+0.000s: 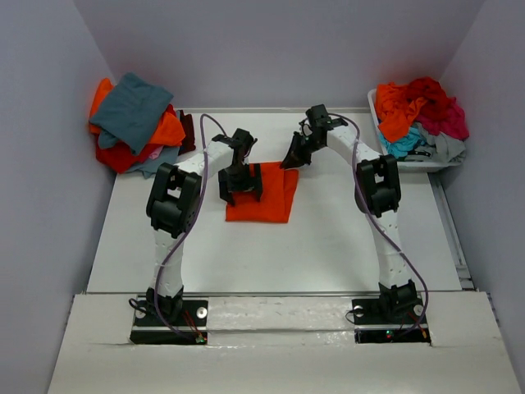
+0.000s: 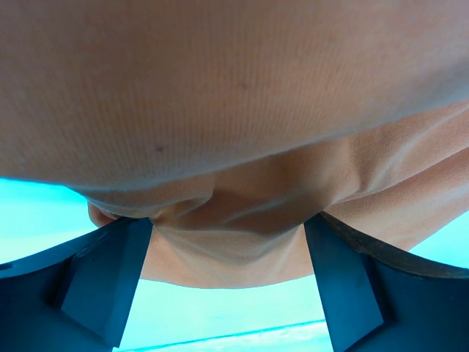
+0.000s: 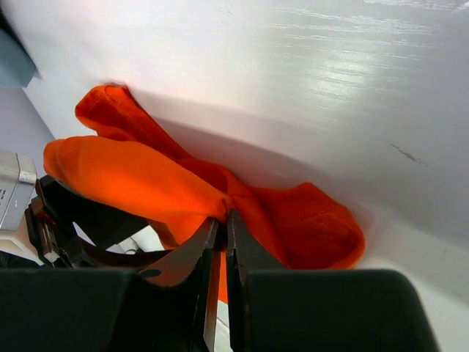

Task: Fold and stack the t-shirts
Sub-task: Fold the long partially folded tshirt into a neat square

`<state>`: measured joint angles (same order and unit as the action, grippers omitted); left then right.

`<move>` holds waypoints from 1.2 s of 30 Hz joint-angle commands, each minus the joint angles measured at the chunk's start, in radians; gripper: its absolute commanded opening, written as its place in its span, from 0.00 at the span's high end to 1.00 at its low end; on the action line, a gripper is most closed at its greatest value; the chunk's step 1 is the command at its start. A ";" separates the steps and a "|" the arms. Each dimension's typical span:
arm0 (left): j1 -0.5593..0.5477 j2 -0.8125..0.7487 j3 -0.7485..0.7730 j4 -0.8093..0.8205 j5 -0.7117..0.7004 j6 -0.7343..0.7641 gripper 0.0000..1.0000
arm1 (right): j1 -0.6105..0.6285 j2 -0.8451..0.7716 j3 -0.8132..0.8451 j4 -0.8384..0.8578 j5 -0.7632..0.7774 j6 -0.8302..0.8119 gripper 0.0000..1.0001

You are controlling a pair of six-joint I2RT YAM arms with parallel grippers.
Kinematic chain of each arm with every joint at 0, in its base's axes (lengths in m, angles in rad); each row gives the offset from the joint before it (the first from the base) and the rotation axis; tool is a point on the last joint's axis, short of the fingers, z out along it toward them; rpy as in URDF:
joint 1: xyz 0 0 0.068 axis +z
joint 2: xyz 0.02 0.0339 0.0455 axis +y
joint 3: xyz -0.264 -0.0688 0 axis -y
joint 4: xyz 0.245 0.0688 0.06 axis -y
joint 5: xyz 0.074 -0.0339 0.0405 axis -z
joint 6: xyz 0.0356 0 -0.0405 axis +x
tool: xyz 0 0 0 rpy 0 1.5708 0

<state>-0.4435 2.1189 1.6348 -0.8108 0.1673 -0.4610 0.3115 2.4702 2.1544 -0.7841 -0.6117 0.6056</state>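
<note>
Orange t-shirt (image 1: 271, 205) is lying part-folded mid bench (image 1: 328, 246), btwn both arms. R claw (image 1: 294, 158) is pinching its far right edge, jaws closed on the cloth. L claw (image 1: 240, 187) is hanging over shirt's left side, jaws spread wide, cloth bulging btwn its fingers (image 2: 102, 279). Stack of t-shirts (image 1: 135, 123) is sitting far left; loose t-shirts (image 1: 418, 103) are heaping in white bin (image 1: 439, 164) far right.

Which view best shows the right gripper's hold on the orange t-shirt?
Right wrist: the right gripper is shut on a fold of the orange t-shirt, seen close. Top external shows that gripper at the shirt's far corner, the pinch too small to see. Left wrist shows only cloth close up.
</note>
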 commanded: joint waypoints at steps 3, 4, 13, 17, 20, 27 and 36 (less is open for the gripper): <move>-0.003 0.001 -0.047 -0.041 -0.026 0.019 0.01 | -0.028 -0.046 0.056 0.009 -0.010 -0.038 0.67; -0.003 0.003 -0.046 -0.039 -0.025 0.021 0.01 | -0.028 -0.053 0.050 0.011 -0.010 -0.043 0.60; -0.003 -0.003 -0.023 -0.039 -0.028 0.016 0.01 | -0.028 -0.117 0.050 -0.033 0.007 -0.075 0.41; -0.012 -0.054 0.016 -0.036 -0.073 0.007 0.01 | -0.019 -0.158 -0.011 -0.024 -0.006 -0.079 0.43; -0.012 -0.083 0.062 -0.045 -0.109 0.001 0.01 | -0.018 -0.186 -0.073 -0.014 -0.005 -0.081 0.43; -0.012 -0.149 0.119 -0.077 -0.158 -0.027 0.01 | 0.023 -0.240 -0.191 0.000 -0.017 -0.084 0.46; -0.012 -0.178 0.112 -0.062 -0.215 -0.048 0.01 | 0.100 -0.269 -0.248 -0.012 -0.017 -0.089 0.47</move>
<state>-0.4564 1.9743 1.7195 -0.8551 -0.0036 -0.4919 0.3855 2.2791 1.9198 -0.8032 -0.6109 0.5339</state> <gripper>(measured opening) 0.986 0.530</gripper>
